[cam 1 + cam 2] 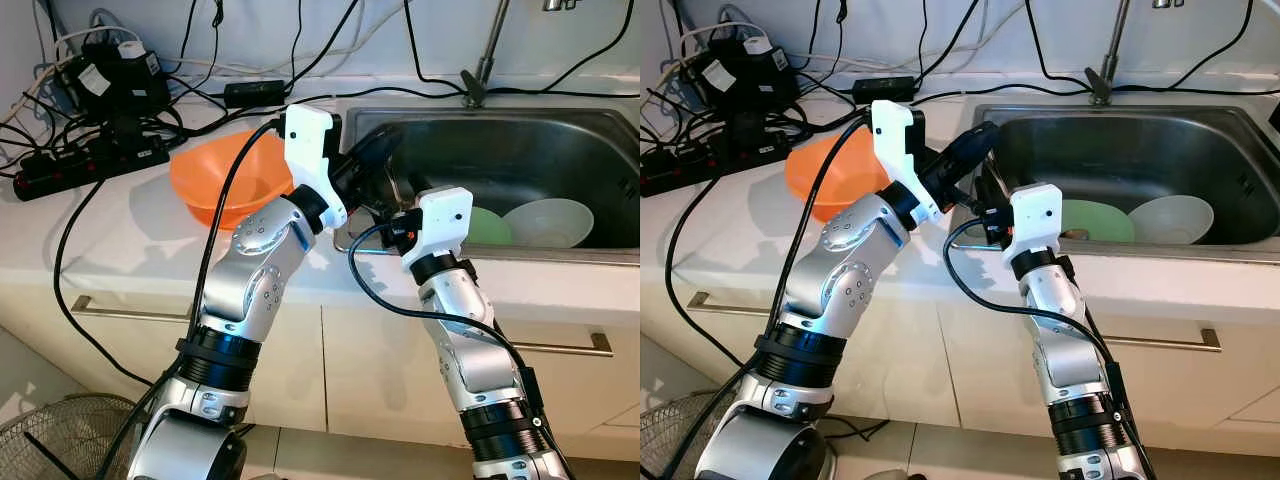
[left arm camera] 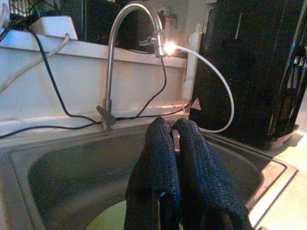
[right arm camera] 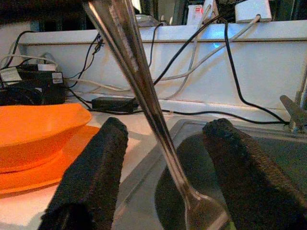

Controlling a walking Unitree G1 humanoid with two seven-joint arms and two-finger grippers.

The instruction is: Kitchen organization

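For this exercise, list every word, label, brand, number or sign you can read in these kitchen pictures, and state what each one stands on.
No text can be read in any view.
The power adapter on the counter carries a white label, too small and blurred to read.
A second white label on the adapter in the right wrist view is also blurred.
The orange bowl, the sink and the faucet show no print.

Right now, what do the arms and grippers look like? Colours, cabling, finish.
Both arms are silver metal with black ring joints and white plastic wrist housings. The left gripper and right gripper each have two long black fingers with a coarse, textured surface. A loose black cable runs along each arm.
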